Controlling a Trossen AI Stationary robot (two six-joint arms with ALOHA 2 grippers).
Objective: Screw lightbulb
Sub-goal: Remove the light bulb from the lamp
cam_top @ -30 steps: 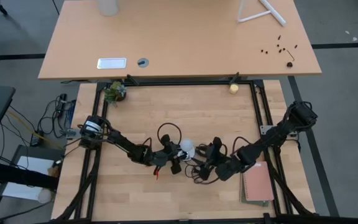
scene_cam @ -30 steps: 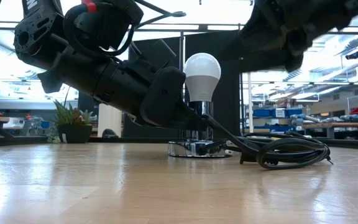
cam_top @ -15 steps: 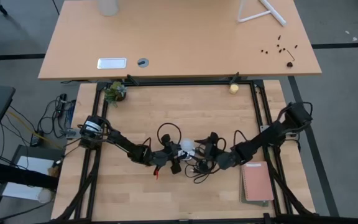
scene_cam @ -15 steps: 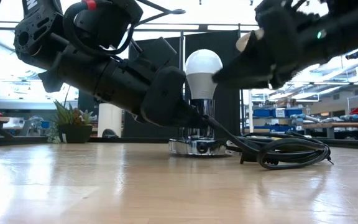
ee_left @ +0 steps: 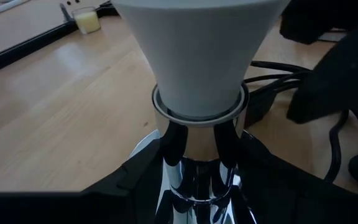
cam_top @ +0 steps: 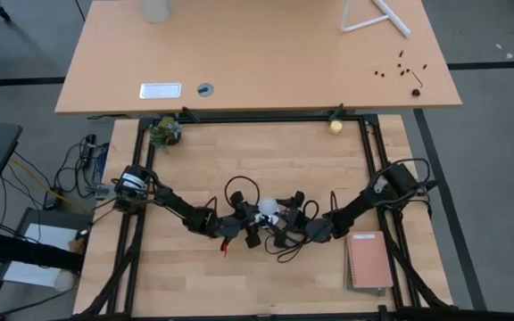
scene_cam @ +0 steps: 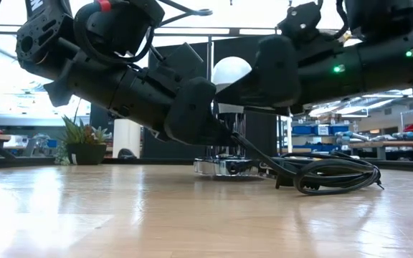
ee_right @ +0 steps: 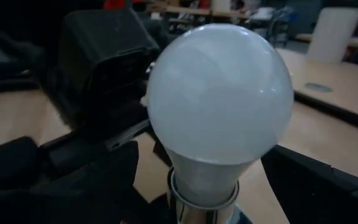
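Note:
The white lightbulb (scene_cam: 229,72) stands upright in a chrome socket (scene_cam: 224,166) at the table's middle (cam_top: 266,209). My left gripper (cam_top: 257,220) reaches in from the left, low down, and is shut on the socket below the bulb (ee_left: 197,50). My right gripper (cam_top: 280,217) comes in level from the right, open. Its fingers stand on either side of the bulb's head (ee_right: 219,93). I cannot tell whether they touch it. My left gripper pinches the socket's chrome stem (ee_left: 197,155) between its two fingers, just under the collar that holds the bulb. The fingers come nearly level from the table's left, slanting a little down. The socket stands upright with its round base on the table.
The socket's black cord lies in coils (scene_cam: 335,175) on the table to the right of the base. A small potted plant (cam_top: 163,132) and a pale-yellow candle in a glass sit at the far edge. A pink notebook (cam_top: 369,263) lies near the right edge.
My right gripper has come down and moved toward the table's left, tipping from a downward slant to nearly level. Its fingers now stand around the bulb's head. The bulb and socket have stayed in place.

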